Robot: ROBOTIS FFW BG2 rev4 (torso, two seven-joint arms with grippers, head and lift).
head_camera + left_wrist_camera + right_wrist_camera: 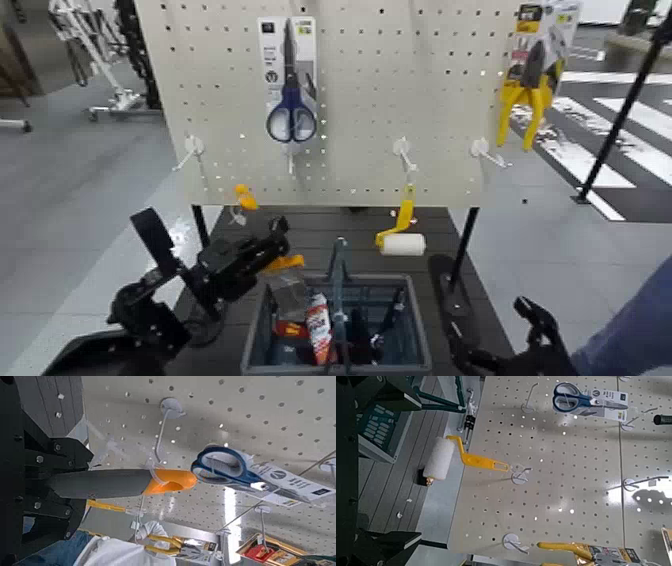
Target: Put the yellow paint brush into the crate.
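My left gripper [258, 252] is shut on the yellow paint brush [288, 285] and holds it tilted in front of the pegboard. The brush's orange-yellow tip [245, 197] points up toward the board. Its orange band and grey ferrule hang down over the left end of the crate [415, 335]. The crate is a dark grey bin with an upright central handle [338, 268] and stands on the dark table. In the left wrist view the dark handle with its orange tip [170, 480] sticks out from the gripper [67, 484]. My right gripper [532, 325] is parked low at the right.
On the pegboard [380, 90] hang blue scissors [291, 112], yellow pliers [528, 95] and a yellow-handled roller [403, 243]. The crate holds a red-and-white tube [318, 328] and dark tools. A person's blue trouser leg is at the lower right.
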